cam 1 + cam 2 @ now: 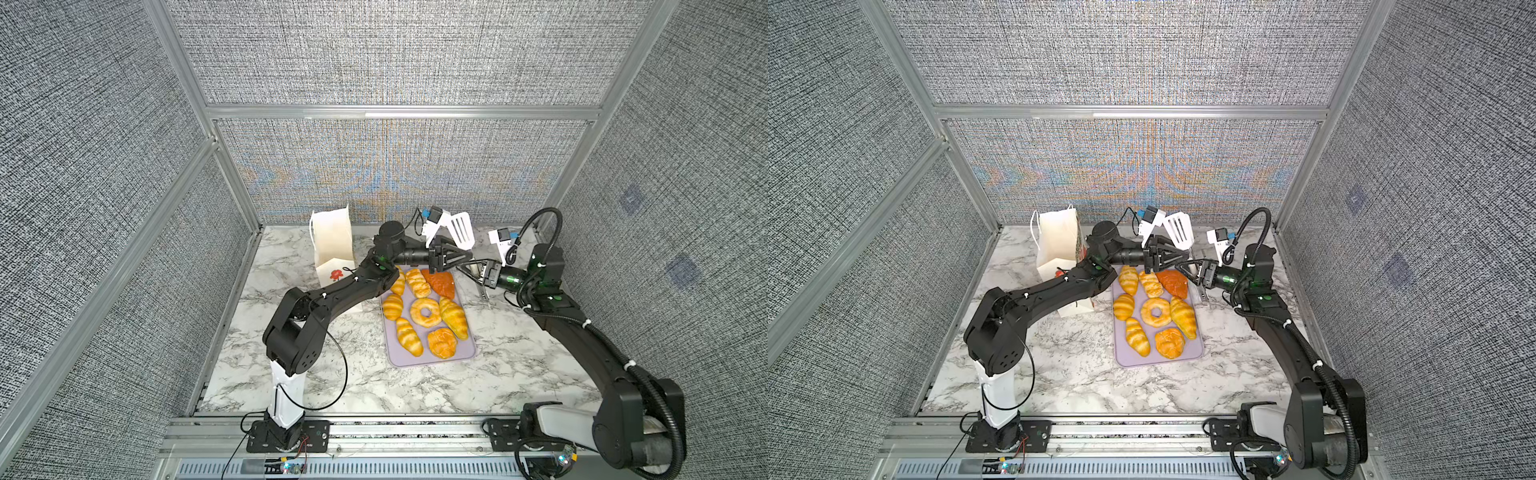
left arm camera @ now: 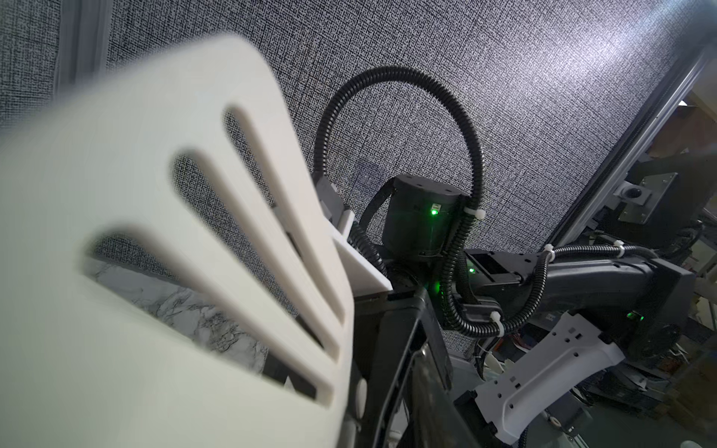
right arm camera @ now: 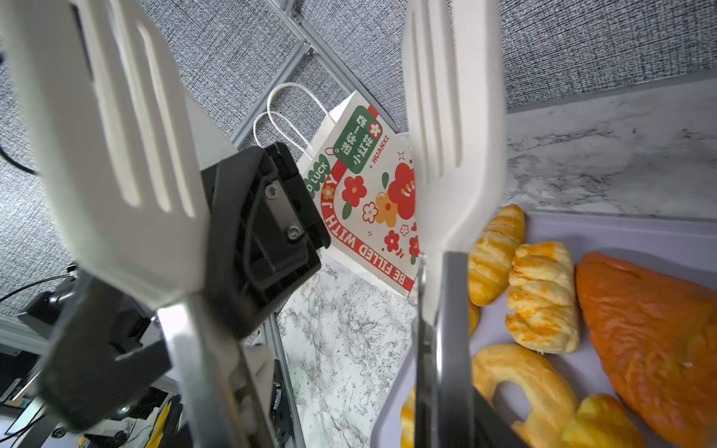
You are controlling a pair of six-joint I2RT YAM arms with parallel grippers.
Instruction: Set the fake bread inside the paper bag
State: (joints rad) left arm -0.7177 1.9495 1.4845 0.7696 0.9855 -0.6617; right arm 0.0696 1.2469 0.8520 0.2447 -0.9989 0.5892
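Fake bread (image 1: pixel 438 282), seemingly just below tongs (image 1: pixel 461 226) in right tool (image 1: pixel 478 271)

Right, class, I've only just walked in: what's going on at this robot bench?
The left tool and the right tool meet over the far end of the lavender tray, at a pair of white tongs. In the right wrist view the tongs' arms run between the right tool's fingers, so it seems to hold them. Whether the left tool grips them too is unclear. All eight pieces of fake bread lie on the tray. The paper bag stands left of it, further back.
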